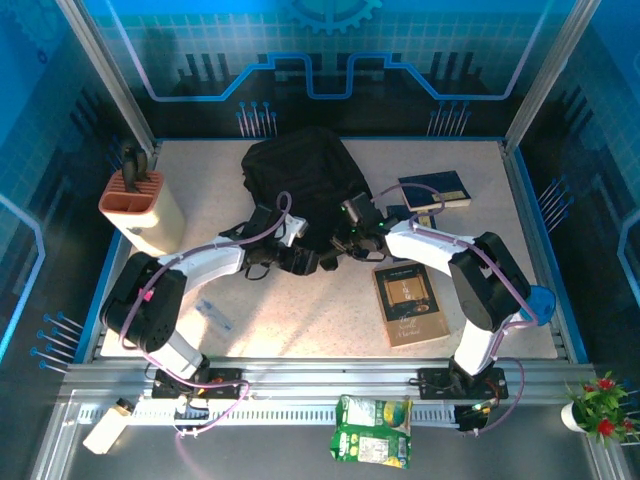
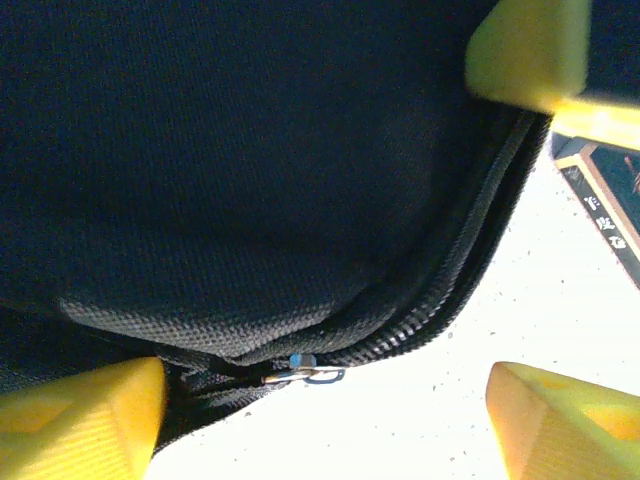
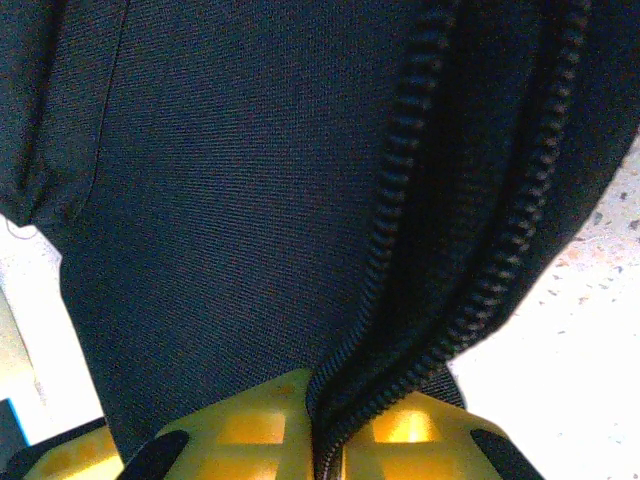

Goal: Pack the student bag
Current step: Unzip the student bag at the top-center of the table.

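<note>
Right end effector (image 3: 318, 425) clamped on student bag (image 1: 300, 175) zip edge, likely anchoring it; left end effector (image 2: 320, 425) spread wide near zip pull (image 2: 305, 373).

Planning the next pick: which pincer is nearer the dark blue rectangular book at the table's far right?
Right. The right pincer, shut on the large black fabric backpack, sits left of the dark blue book; the left pincer hangs open farther left.

one student bag (image 1: 300, 170), two books (image 1: 408, 300)
</note>
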